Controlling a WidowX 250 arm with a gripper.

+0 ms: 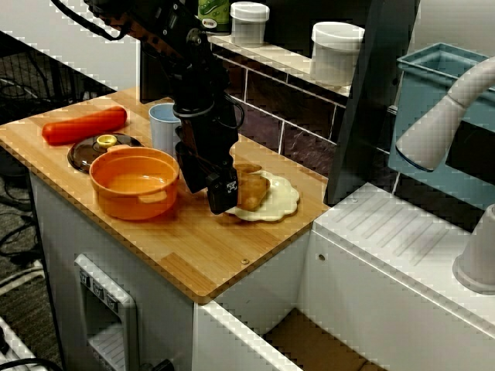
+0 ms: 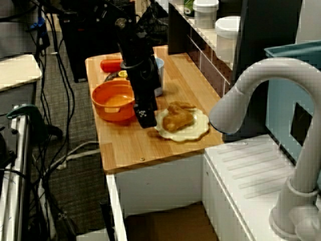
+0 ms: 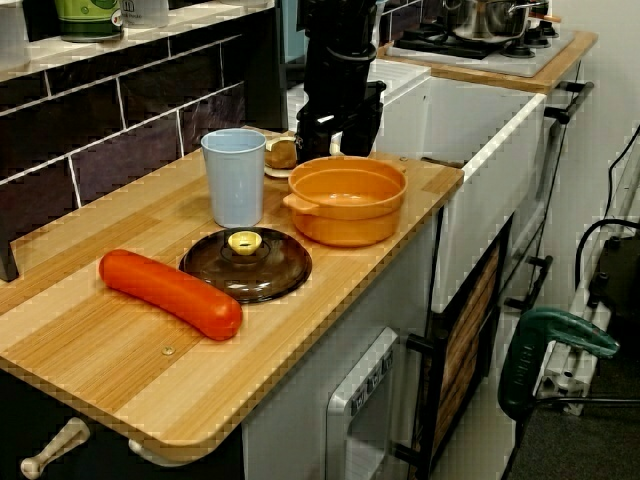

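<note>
on the cream plate [image 1: 283,202], brown toy pastry [image 1: 254,191] just beside the pincer [image 1: 209,195], spread, pinching nothing

High front view, sink-end view along the counter [image 2: 130,145], low opposite-end view, all sharing pastry plate [image 1: 285,199].

Your gripper [image 1: 209,189] showed matt black, hard-shelled fingers, plastic by the look. The counter [image 1: 193,255] before you was pale, smooth wood in jointed strips with a satin finish. You had a toy pastry [image 1: 254,189], golden-brown and faintly shiny, and a cream plate [image 1: 285,202] of matt plastic. The orange pot [image 1: 128,207] looked smooth and glossy, and the pale blue cup [image 1: 161,127] was matt plastic. The dark brown lid [image 3: 270,275] gleamed like tinted glass or clear plastic, its yellow knob shiny. The red sausage [image 3: 170,292] was sleek and glossy, and the dark wall tiles [image 3: 120,150] polished.
</note>
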